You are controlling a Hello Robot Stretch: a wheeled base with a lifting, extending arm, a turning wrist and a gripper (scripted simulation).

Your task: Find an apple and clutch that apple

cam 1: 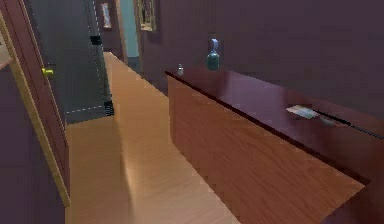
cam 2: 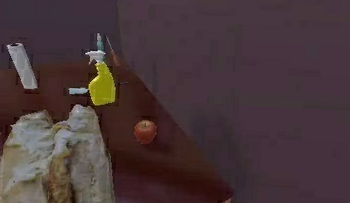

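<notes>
A small red round apple (cam 2: 145, 131) lies on a dark reddish-brown countertop (cam 2: 180, 165) in the arm side view, close to the purple wall. A yellow spray bottle (cam 2: 102, 84) with a white nozzle stands up and to the left of it. A crumpled beige cloth (cam 2: 60, 159) lies to the apple's left, reaching the view's bottom edge.
In the forward view a long wooden counter (cam 1: 240, 150) with a dark top runs along the right wall, bearing a teal bottle (cam 1: 213, 55) and a flat light object (cam 1: 300, 112). A wooden-floored corridor (cam 1: 130, 140) leads ahead past a grey door (cam 1: 75, 60) and a brown door (cam 1: 35, 100).
</notes>
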